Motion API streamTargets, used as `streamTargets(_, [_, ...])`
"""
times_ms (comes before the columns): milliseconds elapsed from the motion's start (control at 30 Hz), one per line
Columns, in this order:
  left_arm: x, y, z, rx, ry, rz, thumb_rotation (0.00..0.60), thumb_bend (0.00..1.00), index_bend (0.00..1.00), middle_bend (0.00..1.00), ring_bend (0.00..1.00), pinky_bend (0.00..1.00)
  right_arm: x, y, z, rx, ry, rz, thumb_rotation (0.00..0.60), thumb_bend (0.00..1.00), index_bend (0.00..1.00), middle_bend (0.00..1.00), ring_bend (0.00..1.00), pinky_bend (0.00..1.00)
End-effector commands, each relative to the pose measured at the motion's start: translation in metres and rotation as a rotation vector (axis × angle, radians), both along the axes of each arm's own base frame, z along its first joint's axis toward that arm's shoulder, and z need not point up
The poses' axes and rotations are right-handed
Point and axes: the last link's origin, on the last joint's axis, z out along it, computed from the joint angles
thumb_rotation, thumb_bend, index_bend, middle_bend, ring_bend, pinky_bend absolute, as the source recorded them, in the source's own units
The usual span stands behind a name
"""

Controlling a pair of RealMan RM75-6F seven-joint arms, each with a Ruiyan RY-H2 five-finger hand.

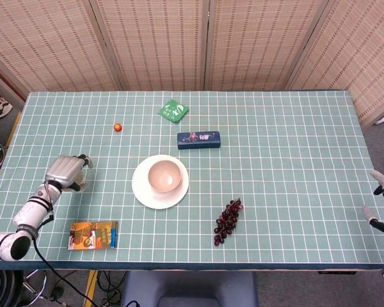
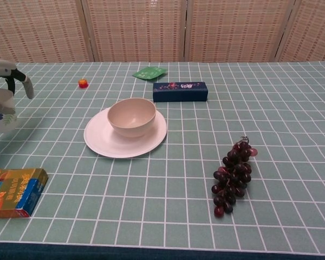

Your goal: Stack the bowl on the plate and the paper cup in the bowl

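Half the job looks done: the bowl (image 1: 164, 176) sits squarely in the plate (image 1: 141, 192) at mid-table, mouth up and empty, ready to take the cup. So the cup step is the one in hand.

Over at the table's left side, the left hand (image 1: 65, 172) is wrapped around the cup (image 2: 1, 114), fingers curled over its top and side. In the chest view the cup hangs under the hand with its flower print showing, and it looks to be off the cloth, though the bottom edge is hard to read. Gripping from above and the side makes sense here, I'd say, because it leaves the base free to go down into the bowl.

The right hand (image 1: 381, 198) barely peeks in at the far right edge of the head view (only a few fingers visible, apart, nothing in them), parked well away from the action, presumably to keep clear.

Between cup and bowl the path is open cloth. The snack box (image 1: 93, 235) lies near the front edge below the hand, the grapes (image 1: 227, 221) sit right of the plate, the blue box (image 1: 198, 140) behind it; none stands in the way. The risk is tipping the bowl if the cup comes in off-centre
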Motion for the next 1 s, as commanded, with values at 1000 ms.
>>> streamTargets(1000, [0.215, 0.024, -0.076, -0.199, -0.261, -0.216, 0.600, 0.27, 0.30, 0.23, 0.33, 0.62, -0.010, 0.003, 0.002, 0.036, -0.008, -0.026, 0.600, 0.27, 0.17, 0.44, 0.41, 0.67])
